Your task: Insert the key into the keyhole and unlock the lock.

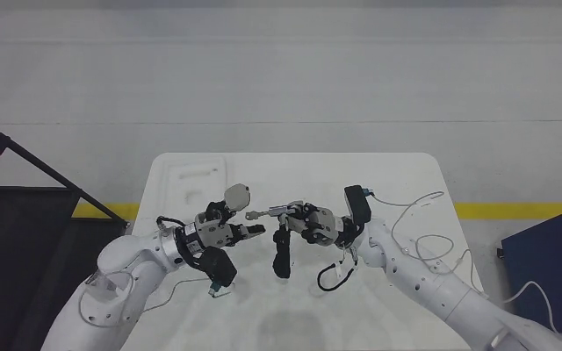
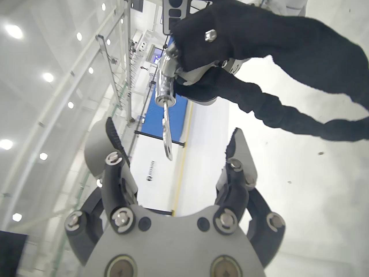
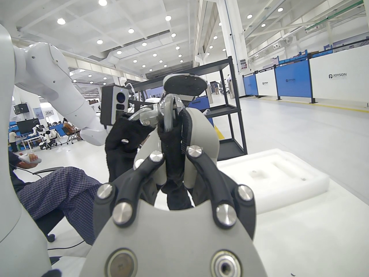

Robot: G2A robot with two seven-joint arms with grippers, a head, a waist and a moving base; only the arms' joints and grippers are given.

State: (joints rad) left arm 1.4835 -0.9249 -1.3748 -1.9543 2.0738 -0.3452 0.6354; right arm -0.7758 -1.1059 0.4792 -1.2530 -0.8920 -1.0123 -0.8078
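L gripper (image 2: 174, 137) spread wide, holding nothing; key (image 2: 165, 122) bow sits between its fingers (image 2: 114, 136), untouched. Key blade seated in keyhole (image 2: 165, 101) of lock (image 2: 164, 87). R gripper (image 3: 175, 116) pinched tight on lock, held clear of table (image 1: 378, 175).

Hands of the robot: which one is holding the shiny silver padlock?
The right hand: it is shut on the silver metal padlock, whereas the left hand stands open, holding nothing.

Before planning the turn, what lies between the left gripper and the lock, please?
The key, seated in the lock, untouched between the left gripper's open fingers; left wrist view.
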